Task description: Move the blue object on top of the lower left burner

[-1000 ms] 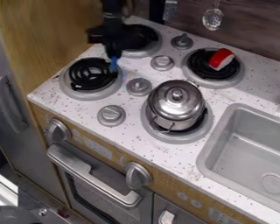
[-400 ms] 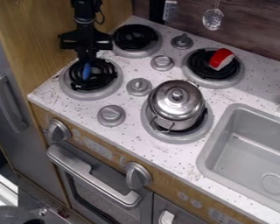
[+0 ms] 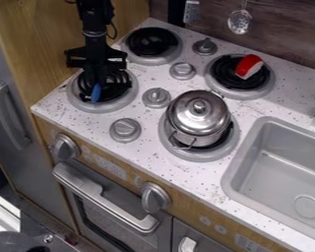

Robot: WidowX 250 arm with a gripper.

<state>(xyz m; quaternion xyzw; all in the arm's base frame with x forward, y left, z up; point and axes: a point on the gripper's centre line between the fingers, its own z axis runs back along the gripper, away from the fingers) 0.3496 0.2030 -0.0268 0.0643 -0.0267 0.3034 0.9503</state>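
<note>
Where the stove comes nearest, the oven handle [image 3: 108, 199] slants below the counter [image 3: 147, 155]. Farther back, the pot [image 3: 198, 118] sits on the lower right burner [image 3: 198, 155], well apart from the work. Over the lower left burner [image 3: 102, 108], toward its front part, is the blue object [image 3: 96, 93], with the gripper [image 3: 98, 84] just above it; the jaws look clamped on its upper end. Let go too high, it could topple or roll off the uneven coils; let go too far forward, it could catch on the rim and slip to the counter. If it sticks to a jaw as they part, it could be dragged askew. Its long axis runs near upright in the view, slightly tilted, the lower tip pointing down toward the stove's front. Beyond, the red thing [image 3: 249, 65] lies on the upper right burner [image 3: 241, 93].
</note>
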